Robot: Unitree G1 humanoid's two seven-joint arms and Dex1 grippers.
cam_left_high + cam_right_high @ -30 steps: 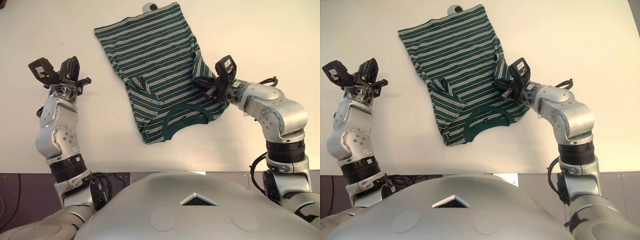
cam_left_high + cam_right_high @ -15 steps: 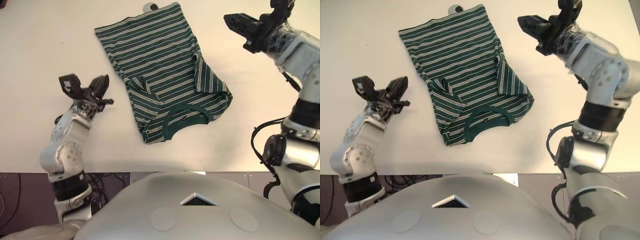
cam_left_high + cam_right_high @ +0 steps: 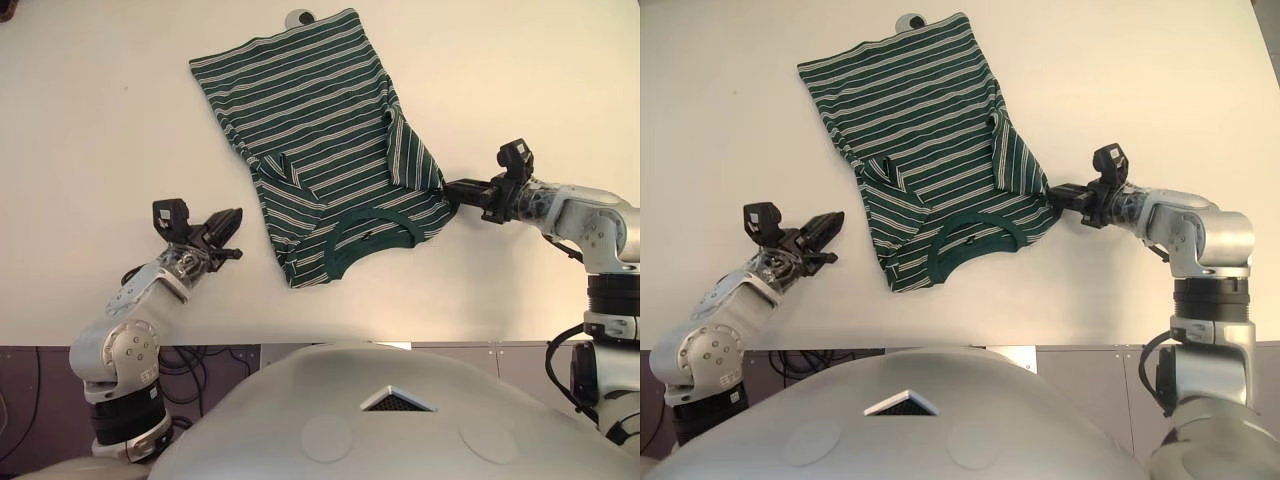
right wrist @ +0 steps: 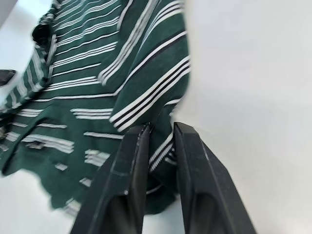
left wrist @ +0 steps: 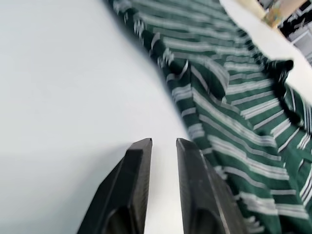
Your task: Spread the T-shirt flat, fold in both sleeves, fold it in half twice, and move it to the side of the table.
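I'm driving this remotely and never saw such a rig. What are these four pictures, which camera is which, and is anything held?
This is a humanoid robot with two arms, each ending in a two-finger gripper. The two wide pictures come from its head, looking down over a white table; the two close ones come from its wrists. A green striped T-shirt lies on the table, sleeves folded in, collar toward the robot. The left gripper sits low beside one edge of the shirt, fingers slightly apart, nothing between them. The right gripper is at the opposite edge; whether it pinches cloth, I cannot tell.
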